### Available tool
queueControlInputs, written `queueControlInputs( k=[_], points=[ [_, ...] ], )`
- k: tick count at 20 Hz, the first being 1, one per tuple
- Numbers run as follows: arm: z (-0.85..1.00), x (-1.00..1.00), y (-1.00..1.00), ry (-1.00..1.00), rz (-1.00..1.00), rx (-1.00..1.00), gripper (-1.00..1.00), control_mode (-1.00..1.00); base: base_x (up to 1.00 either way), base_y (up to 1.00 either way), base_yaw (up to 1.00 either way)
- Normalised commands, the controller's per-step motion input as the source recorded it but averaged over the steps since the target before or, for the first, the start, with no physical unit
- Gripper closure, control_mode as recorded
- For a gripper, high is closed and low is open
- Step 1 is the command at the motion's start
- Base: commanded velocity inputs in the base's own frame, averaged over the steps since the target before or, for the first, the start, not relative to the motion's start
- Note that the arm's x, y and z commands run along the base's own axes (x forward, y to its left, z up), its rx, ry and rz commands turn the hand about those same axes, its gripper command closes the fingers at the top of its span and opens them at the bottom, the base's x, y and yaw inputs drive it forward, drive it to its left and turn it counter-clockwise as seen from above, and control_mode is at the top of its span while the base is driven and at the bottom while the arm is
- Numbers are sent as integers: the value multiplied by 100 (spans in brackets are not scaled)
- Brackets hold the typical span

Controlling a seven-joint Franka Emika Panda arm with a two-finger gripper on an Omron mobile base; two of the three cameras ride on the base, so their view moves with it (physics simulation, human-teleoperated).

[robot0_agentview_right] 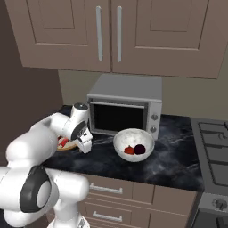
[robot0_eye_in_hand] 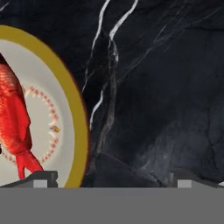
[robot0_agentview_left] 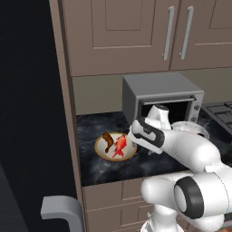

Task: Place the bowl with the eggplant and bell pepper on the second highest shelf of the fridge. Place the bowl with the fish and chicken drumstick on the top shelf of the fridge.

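Bowls sit on the dark marble counter [robot0_agentview_right: 178, 156], well apart from each other. Fridge [robot0_agentview_left: 31, 113] is just a black mass at the left of the left base view, cut off by the frame, w/ a grey handle [robot0_agentview_left: 61, 208] low down; shelves can't be made out. Microwave [robot0_agentview_right: 127, 111] stands at the back, under the wall cabinets [robot0_agentview_right: 111, 31]; stove [robot0_agentview_right: 216, 147] is cropped at the right edge. White bowl [robot0_agentview_right: 133, 143] in front of the microwave holds a red item [robot0_agentview_right: 129, 150] and a dark purple one [robot0_agentview_right: 140, 148], prob. pepper and eggplant, too small to be sure. Arm hides most of this bowl in the left base view. Gold-rimmed bowl [robot0_agentview_left: 115, 146] lies nearer the fridge side, w/ a red fish [robot0_agentview_left: 120, 146] and brown drumstick [robot0_agentview_left: 108, 142]. Hand view cuts it to one rim arc plus the fish tail. Gripper [robot0_eye_in_hand: 112, 177] hangs low at that bowl's rim, jaws spread wide, nothing between them; one fingertip [robot0_eye_in_hand: 41, 178] sits over the rim, the other over bare counter.
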Motion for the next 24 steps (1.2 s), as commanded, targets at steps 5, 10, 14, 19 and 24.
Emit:
queueControlInputs(
  k=[5, 10, 14, 19, 24],
  points=[
    [-24, 32, 19, 0, 0, 0, -100, -100, 0, 0, 0],
    [-23, 22, 20, 0, 0, 0, -100, -100, 0, 0, 0],
    [-32, 19, 17, 0, 0, 0, -100, -100, 0, 0, 0],
    [-31, 21, 14, 0, 0, 0, 100, -100, 0, 0, 0],
    [-4, 8, 3, 0, 0, 0, 100, -100, 0, 0, 0]
  ],
)
